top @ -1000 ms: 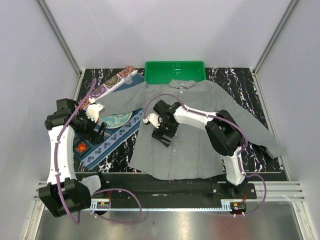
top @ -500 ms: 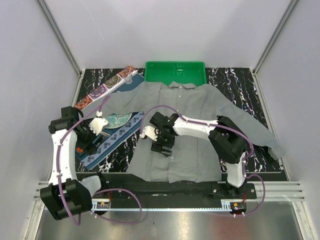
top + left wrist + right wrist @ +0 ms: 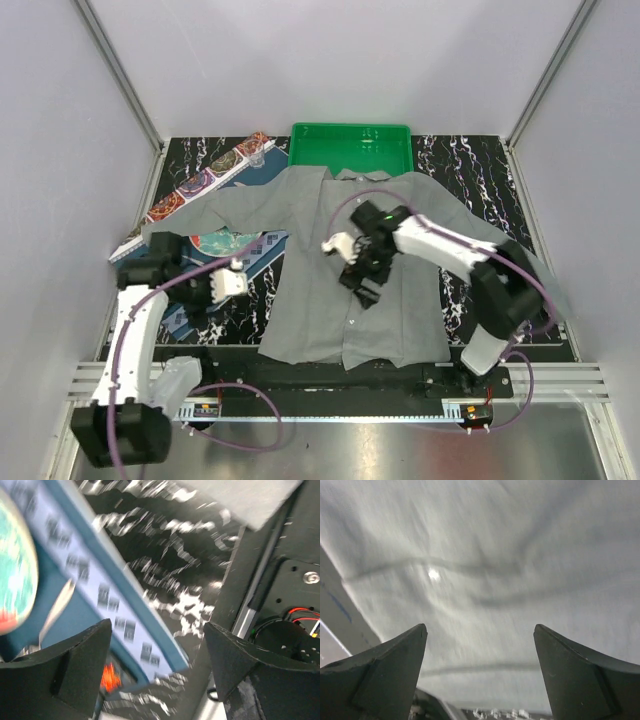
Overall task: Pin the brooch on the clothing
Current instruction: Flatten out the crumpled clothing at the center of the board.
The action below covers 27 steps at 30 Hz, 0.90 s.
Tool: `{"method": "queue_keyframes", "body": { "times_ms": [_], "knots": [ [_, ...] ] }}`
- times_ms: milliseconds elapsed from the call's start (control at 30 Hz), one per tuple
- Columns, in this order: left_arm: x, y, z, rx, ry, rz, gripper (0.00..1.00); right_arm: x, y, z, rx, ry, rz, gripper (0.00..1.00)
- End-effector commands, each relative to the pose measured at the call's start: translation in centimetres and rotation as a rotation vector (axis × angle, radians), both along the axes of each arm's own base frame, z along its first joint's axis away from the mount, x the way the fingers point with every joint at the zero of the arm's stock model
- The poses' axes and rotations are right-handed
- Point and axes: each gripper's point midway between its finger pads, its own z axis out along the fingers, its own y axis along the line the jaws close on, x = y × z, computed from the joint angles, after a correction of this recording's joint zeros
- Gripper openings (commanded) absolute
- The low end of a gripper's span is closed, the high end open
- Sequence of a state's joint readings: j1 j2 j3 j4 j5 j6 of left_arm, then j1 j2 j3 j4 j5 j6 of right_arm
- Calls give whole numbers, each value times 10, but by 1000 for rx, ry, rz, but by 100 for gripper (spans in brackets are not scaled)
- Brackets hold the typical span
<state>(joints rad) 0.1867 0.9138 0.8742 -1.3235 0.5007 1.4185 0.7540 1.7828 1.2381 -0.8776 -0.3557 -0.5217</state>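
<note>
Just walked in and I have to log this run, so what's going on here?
Two robot arms are working on pinning a brooch to a grey shirt spread out flat. The right gripper hovers over the shirt front near a button, fingers open, holding nothing. The left gripper is over the edge of the blue placemat, fingers open and empty. A blurred red-orange spot, likely the brooch, lies below it. Nothing is pinned yet.
</note>
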Motion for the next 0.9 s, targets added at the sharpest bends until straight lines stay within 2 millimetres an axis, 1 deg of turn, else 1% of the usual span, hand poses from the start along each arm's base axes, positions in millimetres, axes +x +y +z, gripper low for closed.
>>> {"method": "queue_keyframes", "body": {
  "times_ms": [0, 33, 67, 100, 133, 167, 200, 233, 267, 300, 333, 367, 433, 500, 567, 600, 633, 667, 733, 767, 867],
  "knots": [
    [-12, -71, -19, -111, 13, -359, 79, -40, -85, 41, -34, 95, -41, 94],
    [-1, -84, -19, -122, -30, -388, 79, -46, -102, 40, -66, 73, -1, 94],
    [-2, -94, -24, -131, -20, -411, 79, -55, -115, 48, -60, 20, 19, 94],
    [-7, -109, -27, -133, -9, -468, 79, -78, -138, 37, -113, 55, 43, 94],
    [-4, -117, -35, -117, -6, -506, 79, -85, -153, 33, -142, 24, 95, 93],
    [-7, -121, -41, -104, -2, -554, 79, -92, -164, 37, -129, -41, 109, 93],
    [-15, -130, -46, -100, 10, -620, 79, -92, -171, 37, -122, -68, 102, 92],
    [-18, -132, -55, -93, 27, -654, 79, -90, -177, 38, -122, -110, 157, 91],
    [-23, -137, -60, -84, 28, -713, 79, -92, -182, 37, -129, -126, 191, 91],
    [-22, -139, -64, -77, 17, -739, 79, -98, -189, 33, -161, -99, 226, 88],
    [-23, -139, -68, -65, 15, -768, 79, -99, -197, 31, -189, -85, 300, 86],
    [-25, -141, -73, -55, 9, -821, 78, -104, -200, 29, -207, -32, 326, 86],
    [-23, -145, -77, -50, -11, -853, 78, -103, -199, 28, -199, -18, 358, 86],
    [-28, -150, -79, -51, -8, -892, 77, -93, -192, 26, -186, -42, 352, 86],
    [-34, -155, -79, -51, -16, -944, 77, -91, -191, 21, -198, -8, 353, 86],
    [-38, -155, -80, -43, -23, -969, 77, -91, -191, 17, -204, 6, 357, 86],
    [-44, -151, -86, -25, -14, -992, 77, -90, -193, 13, -220, 15, 363, 85],
    [-48, -151, -88, -17, -23, -1034, 77, -89, -193, 8, -231, 34, 364, 84],
    [-58, -143, -97, 10, 1, -1083, 77, -82, -191, 2, -235, 31, 355, 83],
    [-61, -141, -101, 23, -5, -1118, 77, -79, -189, 1, -230, 29, 350, 83],
    [-63, -138, -111, 50, 10, -1124, 77, -75, -184, 1, -209, 58, 317, 83]
  ]
}}
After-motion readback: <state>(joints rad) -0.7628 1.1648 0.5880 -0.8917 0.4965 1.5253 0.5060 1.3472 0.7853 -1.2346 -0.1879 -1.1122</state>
